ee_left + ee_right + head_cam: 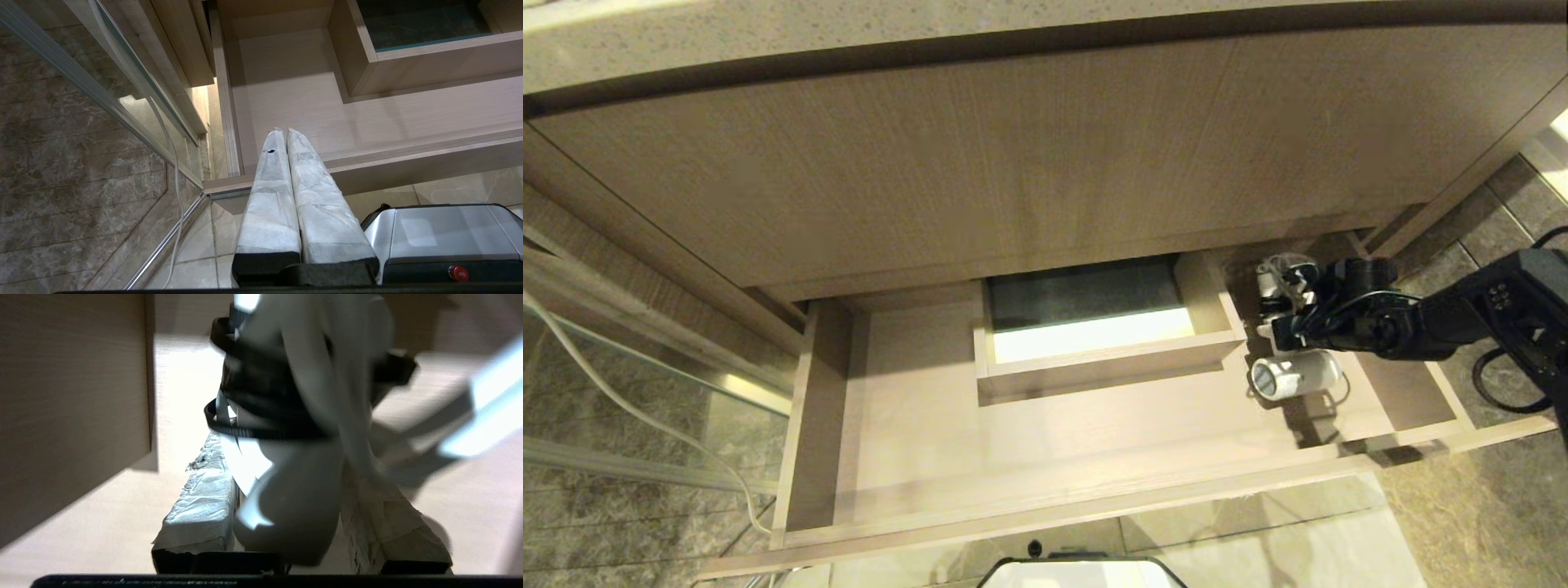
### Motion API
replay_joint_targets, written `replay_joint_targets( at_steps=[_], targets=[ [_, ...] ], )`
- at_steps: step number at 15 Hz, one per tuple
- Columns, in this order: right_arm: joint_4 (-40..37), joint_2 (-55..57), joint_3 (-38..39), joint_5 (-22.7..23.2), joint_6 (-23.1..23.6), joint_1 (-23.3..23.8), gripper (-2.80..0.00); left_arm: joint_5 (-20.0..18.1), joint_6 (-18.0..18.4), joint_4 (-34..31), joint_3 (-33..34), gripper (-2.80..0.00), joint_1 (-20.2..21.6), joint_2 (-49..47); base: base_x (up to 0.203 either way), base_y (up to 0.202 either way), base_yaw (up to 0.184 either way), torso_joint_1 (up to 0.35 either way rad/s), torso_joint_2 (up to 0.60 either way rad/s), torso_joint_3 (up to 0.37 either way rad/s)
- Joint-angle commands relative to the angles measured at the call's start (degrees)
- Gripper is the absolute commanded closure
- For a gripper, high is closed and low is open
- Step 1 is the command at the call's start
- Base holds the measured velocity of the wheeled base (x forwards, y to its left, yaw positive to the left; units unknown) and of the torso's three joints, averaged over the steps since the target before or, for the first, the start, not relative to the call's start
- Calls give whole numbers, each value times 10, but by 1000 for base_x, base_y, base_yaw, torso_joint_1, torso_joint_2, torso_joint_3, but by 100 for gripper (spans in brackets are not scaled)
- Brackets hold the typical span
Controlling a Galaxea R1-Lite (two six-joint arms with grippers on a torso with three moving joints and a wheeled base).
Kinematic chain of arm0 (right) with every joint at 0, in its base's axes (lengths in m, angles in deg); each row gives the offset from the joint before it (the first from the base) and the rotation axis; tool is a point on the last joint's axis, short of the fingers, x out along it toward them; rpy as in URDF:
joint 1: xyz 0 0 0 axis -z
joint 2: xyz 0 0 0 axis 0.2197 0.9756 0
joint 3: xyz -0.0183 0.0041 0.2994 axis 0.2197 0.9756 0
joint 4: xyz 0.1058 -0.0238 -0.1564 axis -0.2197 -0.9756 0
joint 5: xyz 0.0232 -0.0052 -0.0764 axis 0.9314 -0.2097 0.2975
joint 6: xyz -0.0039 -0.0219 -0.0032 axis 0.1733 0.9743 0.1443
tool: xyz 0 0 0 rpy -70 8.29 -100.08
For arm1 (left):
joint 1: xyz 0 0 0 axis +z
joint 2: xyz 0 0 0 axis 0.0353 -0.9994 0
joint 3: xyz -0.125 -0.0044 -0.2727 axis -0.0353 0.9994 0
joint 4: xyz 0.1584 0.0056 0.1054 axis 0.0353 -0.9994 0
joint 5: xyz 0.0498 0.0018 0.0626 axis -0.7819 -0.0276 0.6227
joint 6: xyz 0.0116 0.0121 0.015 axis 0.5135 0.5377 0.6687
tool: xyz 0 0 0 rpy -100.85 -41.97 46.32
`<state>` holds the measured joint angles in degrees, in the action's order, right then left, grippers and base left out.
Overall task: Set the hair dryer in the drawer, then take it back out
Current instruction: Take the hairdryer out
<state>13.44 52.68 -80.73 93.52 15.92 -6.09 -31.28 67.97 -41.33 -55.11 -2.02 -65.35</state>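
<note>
Evidently closed on the hair dryer (1294, 376): in the right wrist view, white handle wedged between the taped fingers (200, 506) of the right claw (1276, 314), touching both. Sat at the right end of the open drawer (1045, 490), right of centre in the head view, just right of the boxed cutout (1094, 359); could not tell whether resting on the drawer floor or just off it. Ran left to right across the frame along the barrel, dark round end facing left, handle reaching up-frame into the claw, so gripped across the long axis by the arm entering from the right edge. Judged as the taking-out stage; called for a straight lift clear of the low drawer front. Parked well apart by the drawer's left front corner: left claw (283, 131), fingers pressed together, idle.
</note>
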Motion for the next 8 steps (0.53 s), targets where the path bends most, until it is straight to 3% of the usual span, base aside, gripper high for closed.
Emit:
replay_joint_targets(
  at_steps=[1,8],
  targets=[
    [1,-64,41,1,0,13,0,0,0,0,1,0,0,0,0,0,0,0,0,0],
    [-2,-149,119,2,0,40,0,0,0,0,1,0,0,0,0,0,0,0,0,0]
  ],
)
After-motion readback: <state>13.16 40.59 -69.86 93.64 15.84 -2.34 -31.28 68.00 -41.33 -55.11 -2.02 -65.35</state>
